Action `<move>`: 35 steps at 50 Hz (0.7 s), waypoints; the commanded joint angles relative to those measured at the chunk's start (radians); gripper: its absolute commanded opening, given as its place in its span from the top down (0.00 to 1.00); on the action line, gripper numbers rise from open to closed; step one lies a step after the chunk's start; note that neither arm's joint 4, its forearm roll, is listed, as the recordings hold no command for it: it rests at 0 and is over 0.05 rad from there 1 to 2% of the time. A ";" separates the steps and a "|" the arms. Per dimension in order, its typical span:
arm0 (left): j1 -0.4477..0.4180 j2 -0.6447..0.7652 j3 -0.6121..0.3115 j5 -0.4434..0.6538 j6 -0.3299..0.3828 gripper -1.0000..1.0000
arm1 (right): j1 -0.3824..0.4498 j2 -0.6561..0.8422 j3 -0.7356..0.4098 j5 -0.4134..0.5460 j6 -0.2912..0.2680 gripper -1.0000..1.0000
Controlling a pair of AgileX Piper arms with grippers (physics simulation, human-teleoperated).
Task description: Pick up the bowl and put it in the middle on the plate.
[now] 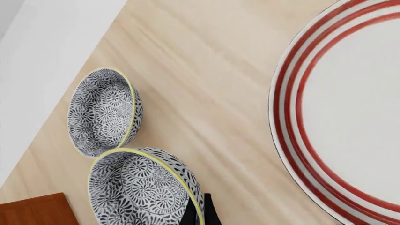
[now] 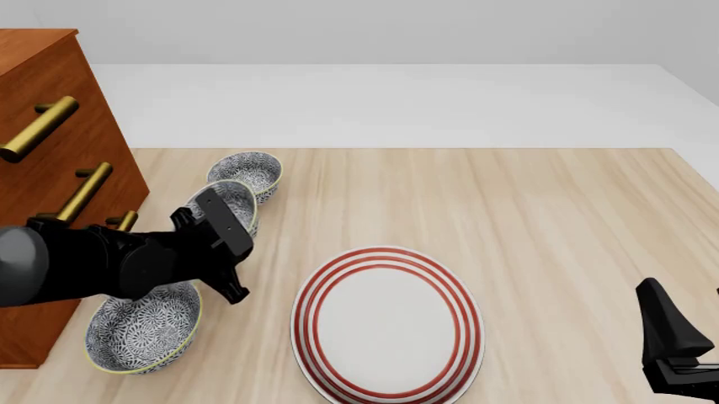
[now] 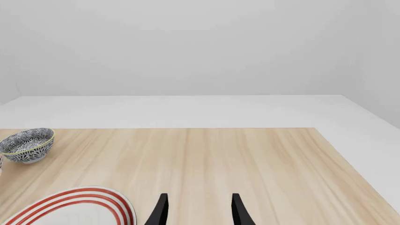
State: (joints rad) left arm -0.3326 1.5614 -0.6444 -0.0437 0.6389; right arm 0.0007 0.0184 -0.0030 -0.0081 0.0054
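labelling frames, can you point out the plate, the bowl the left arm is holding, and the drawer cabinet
plate point(image 2: 388, 328): front view, on its bare white middle.
held bowl point(image 1: 134, 192): left wrist view, on its patterned inside.
drawer cabinet point(image 2: 45, 71): front view, on its wooden front near the top.

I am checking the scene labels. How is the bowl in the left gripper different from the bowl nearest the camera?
The held bowl is tilted in the left gripper and off the table; the near bowl sits upright beside the wooden drawer cabinet. The held bowl is closer to the far bowl. Both share the floral pattern and yellowish rim.
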 commanded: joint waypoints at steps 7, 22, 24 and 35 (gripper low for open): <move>-0.109 -0.116 -0.042 0.103 -0.036 1.00 | 0.000 0.000 0.000 0.000 0.000 0.00; -0.254 -0.167 -0.053 0.173 -0.073 1.00 | 0.000 0.000 0.000 0.000 0.000 0.00; -0.285 -0.169 -0.056 0.179 -0.081 1.00 | 0.000 0.000 0.000 0.000 0.000 0.00; -0.383 -0.136 -0.086 0.203 -0.119 1.00 | 0.000 0.000 0.000 0.000 0.000 0.00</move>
State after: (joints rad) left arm -0.6294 1.4165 -0.7022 0.1322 0.5545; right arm 0.0007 0.0184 -0.0030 -0.0081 0.0054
